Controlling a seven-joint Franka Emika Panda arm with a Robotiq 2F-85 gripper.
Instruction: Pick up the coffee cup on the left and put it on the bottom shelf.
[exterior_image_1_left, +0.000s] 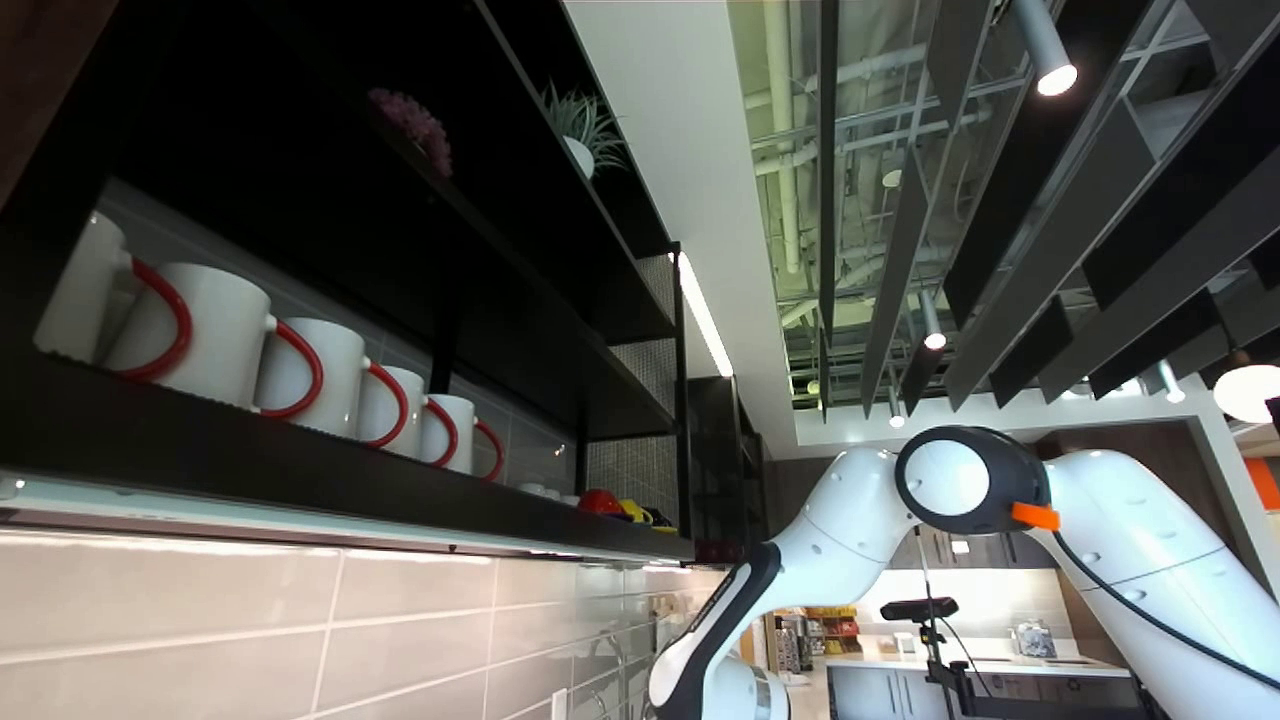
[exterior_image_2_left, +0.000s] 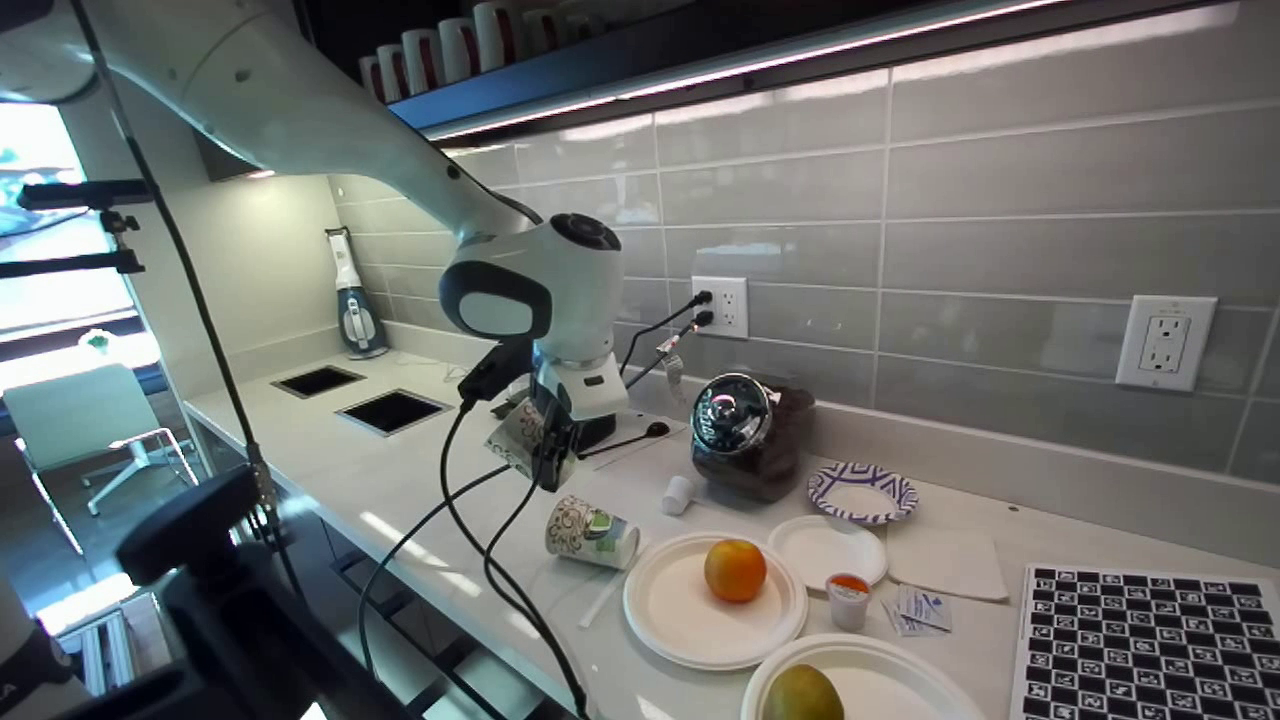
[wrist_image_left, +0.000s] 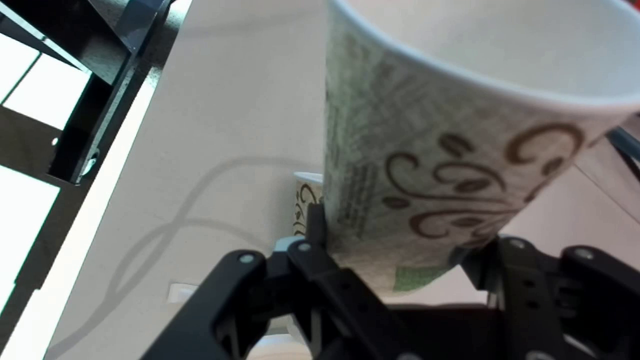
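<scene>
The coffee cup is a pale paper cup (wrist_image_left: 430, 165) with brown swirls and a green patch. My gripper (wrist_image_left: 392, 240) is shut on it near its base, one finger on each side, with its open mouth away from the palm. In an exterior view the gripper (exterior_image_2_left: 555, 450) holds the tilted cup (exterior_image_2_left: 518, 435) above the counter; the black fingers hide part of it. The bottom shelf (exterior_image_1_left: 300, 465) is the lowest black tier on the wall; its front edge also shows in an exterior view (exterior_image_2_left: 560, 78), higher than the gripper.
White mugs (exterior_image_1_left: 310, 370) with red handles line the bottom shelf, with red and yellow items (exterior_image_1_left: 603, 502) farther along. A similar paper cup (exterior_image_2_left: 590, 530) lies on the counter beside a plate (exterior_image_2_left: 665, 620) with an orange (exterior_image_2_left: 735, 570). A dark bag (exterior_image_2_left: 795, 440) and cables are near.
</scene>
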